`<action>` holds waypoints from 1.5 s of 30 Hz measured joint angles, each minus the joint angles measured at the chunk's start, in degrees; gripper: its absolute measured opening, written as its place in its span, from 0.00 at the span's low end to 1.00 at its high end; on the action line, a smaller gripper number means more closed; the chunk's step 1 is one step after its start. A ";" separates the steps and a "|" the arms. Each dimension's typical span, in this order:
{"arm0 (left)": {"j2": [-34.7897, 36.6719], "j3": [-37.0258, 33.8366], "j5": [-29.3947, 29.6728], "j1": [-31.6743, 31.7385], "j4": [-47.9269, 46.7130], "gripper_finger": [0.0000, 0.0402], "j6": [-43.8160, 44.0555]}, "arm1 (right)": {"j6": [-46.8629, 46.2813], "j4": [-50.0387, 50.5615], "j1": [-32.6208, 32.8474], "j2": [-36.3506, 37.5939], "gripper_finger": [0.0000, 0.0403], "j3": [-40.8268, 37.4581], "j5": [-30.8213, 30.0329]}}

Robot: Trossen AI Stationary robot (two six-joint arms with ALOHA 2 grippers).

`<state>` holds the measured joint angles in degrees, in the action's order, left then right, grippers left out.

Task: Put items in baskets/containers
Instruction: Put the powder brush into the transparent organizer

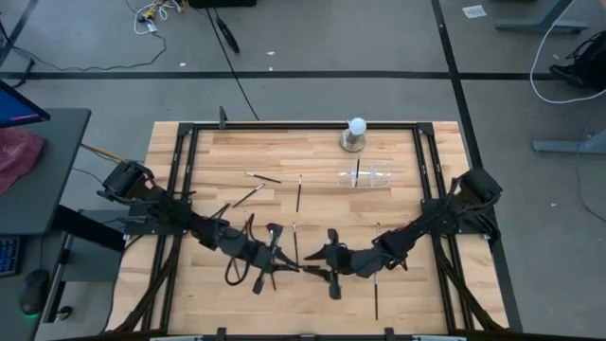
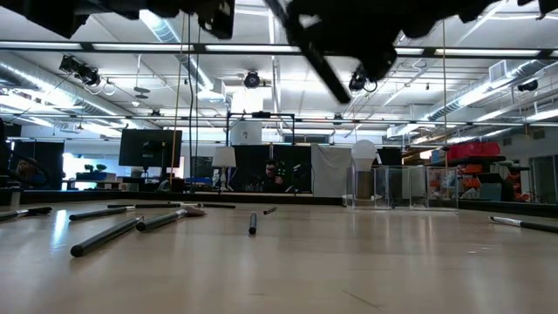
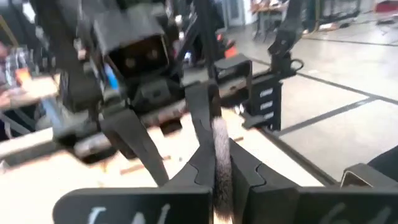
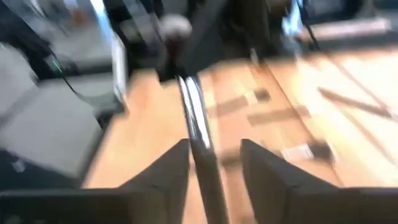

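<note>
High view: the two arms meet over the table middle, passing one brush across. The left gripper pinches it tight, while the right gripper has spread fingers. The clear tray waits far back, near the white ball

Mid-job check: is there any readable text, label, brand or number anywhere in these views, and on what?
None can be read.
Left gripper: pale marks on its dark body at the left wrist view's bottom edge, too blurred and cut off to read.
Monitors behind the table in the low view: too small to read.
Brushes and clear tray: no visible lettering.
</note>
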<state>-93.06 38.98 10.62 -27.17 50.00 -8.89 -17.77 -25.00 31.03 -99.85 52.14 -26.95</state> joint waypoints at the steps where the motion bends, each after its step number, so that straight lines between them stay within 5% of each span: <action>1: 0.00 0.02 0.06 0.45 -1.17 0.03 1.45 | -1.42 3.28 0.00 0.97 0.44 0.00 -0.11; 7: 0.00 0.02 -0.19 4.74 -6.79 0.04 10.50 | -4.36 10.56 -0.44 2.50 0.54 0.00 -3.71; 17: 0.00 0.02 -1.51 8.39 -10.71 0.04 15.46 | -2.34 11.38 -3.54 -4.03 0.47 4.44 -6.71; 36: 0.00 -0.09 -1.23 8.39 -9.09 0.05 15.31 | 0.26 6.37 -4.74 -4.95 0.04 4.48 -6.47; 45: 4.61 0.09 -1.73 8.28 -10.14 0.33 12.11 | -8.71 6.59 -2.80 -4.92 0.05 -0.25 -14.11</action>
<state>-88.45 39.07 8.88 -18.89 39.86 3.22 -26.48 -18.41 28.22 -104.76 51.89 -41.07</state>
